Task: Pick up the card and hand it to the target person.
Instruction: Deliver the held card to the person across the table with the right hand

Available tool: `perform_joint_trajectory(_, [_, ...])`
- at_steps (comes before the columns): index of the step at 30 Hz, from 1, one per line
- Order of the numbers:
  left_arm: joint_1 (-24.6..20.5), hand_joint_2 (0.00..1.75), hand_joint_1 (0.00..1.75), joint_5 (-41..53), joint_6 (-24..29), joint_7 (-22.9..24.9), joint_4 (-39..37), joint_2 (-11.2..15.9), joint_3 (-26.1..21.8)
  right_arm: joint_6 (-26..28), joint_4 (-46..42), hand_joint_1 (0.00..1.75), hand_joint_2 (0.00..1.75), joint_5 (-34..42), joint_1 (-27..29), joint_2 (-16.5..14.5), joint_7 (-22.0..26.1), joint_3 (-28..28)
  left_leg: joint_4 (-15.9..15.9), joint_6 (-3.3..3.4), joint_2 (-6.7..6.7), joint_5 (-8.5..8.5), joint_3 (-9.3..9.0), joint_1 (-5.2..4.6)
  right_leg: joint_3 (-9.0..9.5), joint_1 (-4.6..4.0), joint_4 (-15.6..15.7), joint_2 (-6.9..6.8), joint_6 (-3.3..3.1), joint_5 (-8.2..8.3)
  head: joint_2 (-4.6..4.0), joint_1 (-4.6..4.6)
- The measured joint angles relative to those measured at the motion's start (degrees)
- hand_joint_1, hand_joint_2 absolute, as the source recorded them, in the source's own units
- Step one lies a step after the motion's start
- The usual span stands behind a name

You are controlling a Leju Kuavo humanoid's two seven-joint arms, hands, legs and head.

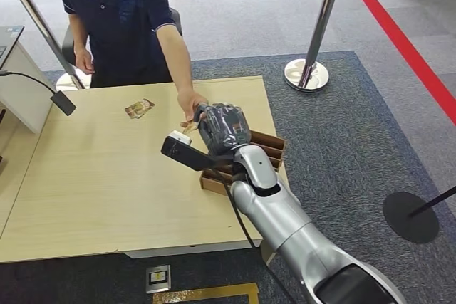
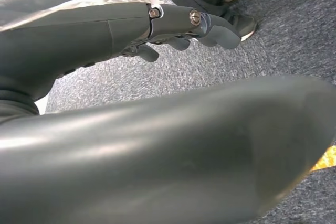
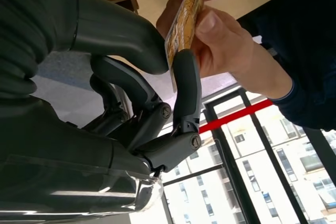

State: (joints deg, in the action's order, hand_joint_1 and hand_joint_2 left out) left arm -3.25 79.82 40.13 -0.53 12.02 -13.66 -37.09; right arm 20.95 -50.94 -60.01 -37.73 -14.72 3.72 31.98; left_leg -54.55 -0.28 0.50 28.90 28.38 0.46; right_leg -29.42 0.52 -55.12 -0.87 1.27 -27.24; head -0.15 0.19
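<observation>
My right hand reaches over the table's far right part and pinches a gold-patterned card between thumb and a finger. A person's hand grips the same card from the other side; in the head view that hand touches my fingers. The person wears a dark navy polo and sits behind the table. A second card lies flat on the table near the far edge. My left hand hangs beside my body over grey carpet, its fingers loosely extended with nothing in them.
A brown card box sits under my right wrist at the wooden table right edge. A white desk stands at the left. A stanchion post and red barrier belt are beyond the table.
</observation>
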Motion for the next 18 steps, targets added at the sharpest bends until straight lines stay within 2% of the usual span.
perform_joint_trajectory(5, [0.0, 0.0, 0.0, 0.0, 0.0, 0.1, 0.0, -0.1, 0.0, -0.3, 0.7, 1.42, 1.75, -0.1, 0.0, -0.2, -0.2, 0.4, 0.0, -0.01, 0.0, 0.0, 0.01, 0.0, 0.0, 0.0, 0.0, 0.0, 0.0, 0.0, 0.0, 0.01])
perform_joint_trajectory(7, [0.0, 0.0, 0.0, 0.0, 0.0, 0.2, 0.0, -0.1, 0.0, -0.4, 0.9, 1.22, 1.75, -0.2, 0.0, -0.3, -0.3, 0.4, 0.0, -0.01, 0.0, 0.0, 0.02, 0.0, 0.0, 0.0, 0.0, 0.0, 0.0, 0.0, 0.0, 0.01])
perform_joint_trajectory(9, [0.0, 0.0, 0.0, 0.0, 0.0, 0.2, 0.0, -0.1, 0.0, -0.4, 1.1, 0.53, 1.75, -0.2, 0.0, -0.3, -0.4, 0.5, 0.0, -0.01, 0.0, 0.0, 0.03, 0.0, -0.01, 0.0, 0.0, 0.0, 0.0, 0.0, 0.0, 0.01])
perform_joint_trajectory(11, [0.0, 0.0, 0.0, 0.0, 0.0, 0.2, 0.0, -0.1, 0.0, -0.4, 1.1, 0.0, 1.75, -0.2, 0.0, -0.3, -0.5, 0.5, 0.0, -0.01, 0.0, 0.0, 0.03, 0.0, -0.01, 0.0, 0.0, 0.0, 0.0, 0.0, 0.0, 0.01])
perform_joint_trajectory(12, [0.0, 0.0, 0.0, 0.0, 0.0, 0.3, 0.0, -0.1, 0.0, -0.4, 1.1, 0.0, 1.75, -0.4, 0.0, -0.3, -0.5, 0.5, 0.0, -0.01, 0.0, 0.0, 0.04, 0.0, -0.02, 0.0, 0.0, 0.0, 0.0, 0.0, 0.0, 0.01])
perform_joint_trajectory(16, [0.0, 0.0, 0.0, 0.1, 0.0, 0.4, 0.0, -0.1, 0.0, 0.1, 1.2, 0.0, 0.0, -1.3, 0.0, -0.3, -1.1, 0.7, 0.0, -0.01, 0.0, 0.0, 0.05, 0.0, -0.05, 0.0, 0.0, 0.0, 0.0, 0.0, 0.0, 0.02])
perform_joint_trajectory(18, [0.0, 0.0, 0.0, 0.0, 0.0, 0.6, 0.0, -0.1, 0.0, 0.7, 1.3, 0.0, 0.0, -1.8, 0.0, -0.3, -1.6, 0.8, 0.0, -0.01, 0.0, 0.0, 0.05, 0.0, -0.05, 0.0, 0.0, 0.0, 0.0, 0.0, 0.0, 0.02])
